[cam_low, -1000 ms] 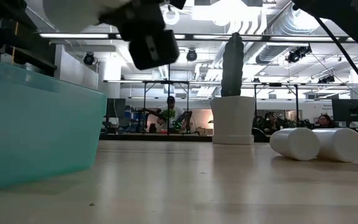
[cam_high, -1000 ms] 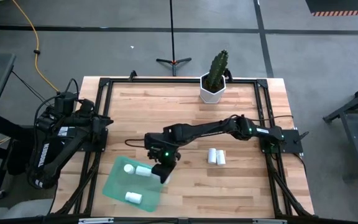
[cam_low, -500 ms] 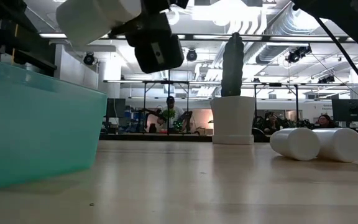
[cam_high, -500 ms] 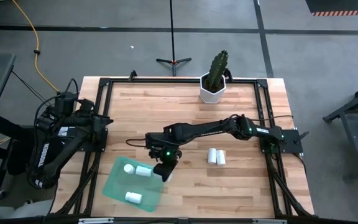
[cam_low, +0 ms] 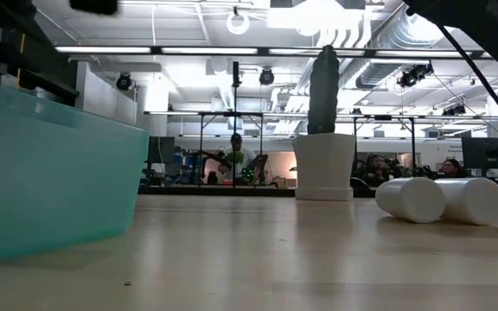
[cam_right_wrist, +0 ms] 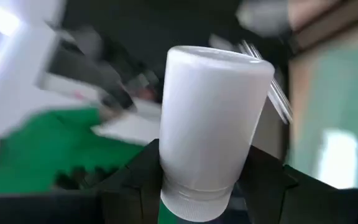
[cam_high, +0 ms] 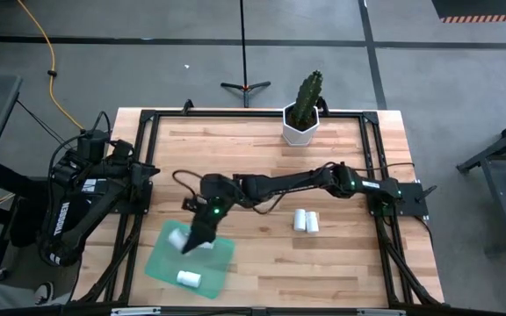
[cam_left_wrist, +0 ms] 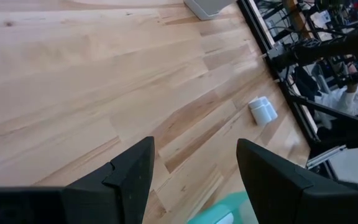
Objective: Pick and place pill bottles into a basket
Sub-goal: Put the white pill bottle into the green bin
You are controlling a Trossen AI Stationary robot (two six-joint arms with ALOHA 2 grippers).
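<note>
One small white pill bottle (cam_right_wrist: 213, 124) sat pinched near its cap end in the right gripper (cam_right_wrist: 204, 177), up in the air over the green basket (cam_high: 222, 254). It looked light, hard and smooth, so it could slip, and the round side seemed the best place to hold. The left gripper (cam_left_wrist: 194, 162) waited wide and empty at the table's left side, and two more bottles (cam_high: 305, 220) lay touching on the wood, well apart from the basket.

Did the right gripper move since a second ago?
Yes. The right gripper, shut on a bottle, swung left, away from the two bottles lying on the table, over the tray.
</note>
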